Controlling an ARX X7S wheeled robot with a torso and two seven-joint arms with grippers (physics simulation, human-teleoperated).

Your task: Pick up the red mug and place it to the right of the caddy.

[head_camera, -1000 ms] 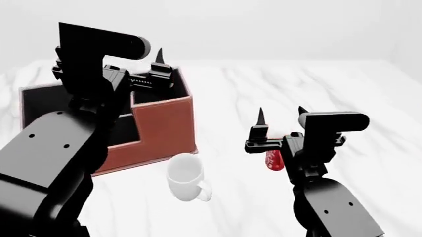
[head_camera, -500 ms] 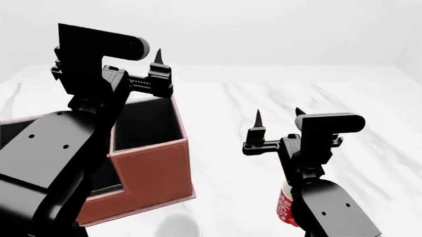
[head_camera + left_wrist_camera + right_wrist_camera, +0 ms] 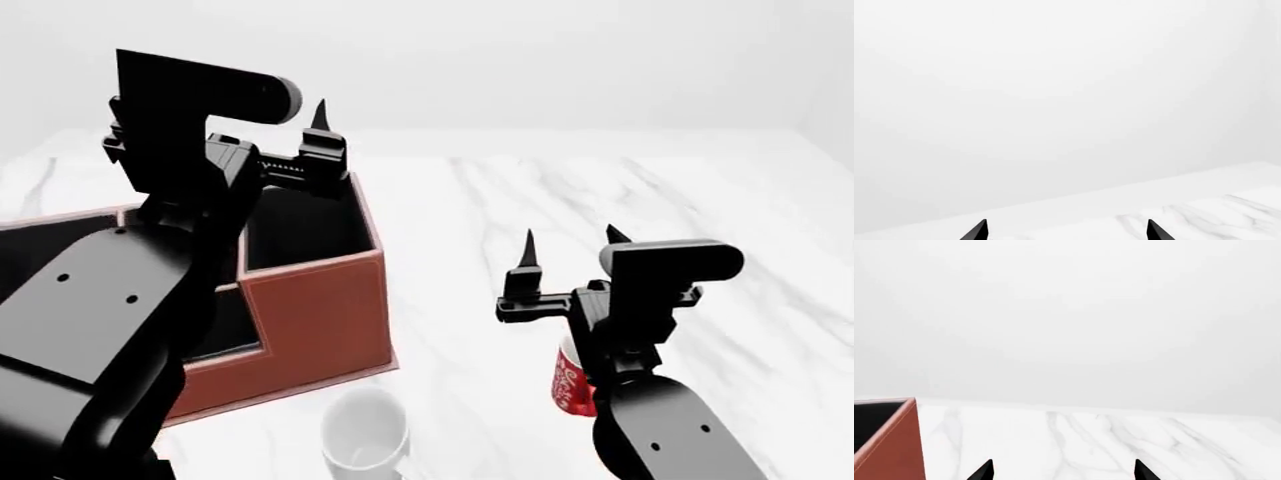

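The red mug (image 3: 573,380) stands on the marble table to the right of the caddy, mostly hidden behind my right arm; only its left side with white lettering shows. The reddish-brown caddy (image 3: 314,310) with black-lined compartments sits at the left, partly behind my left arm. My right gripper (image 3: 571,250) is open and empty, raised above and beyond the mug, fingertips pointing up. My left gripper (image 3: 320,115) is raised over the caddy's far side; one finger shows. In the left wrist view the left gripper (image 3: 1066,230) is open and empty. In the right wrist view the right gripper (image 3: 1062,470) is open, with a corner of the caddy (image 3: 894,445) beside it.
A plain white mug (image 3: 363,435) stands in front of the caddy near the bottom edge of the head view. The marble table (image 3: 534,190) stretches away behind and to the right.
The head view has shifted, so the caddy and mugs sit differently in frame. The white mug is back in view at the bottom. Both grippers stay open and raised.
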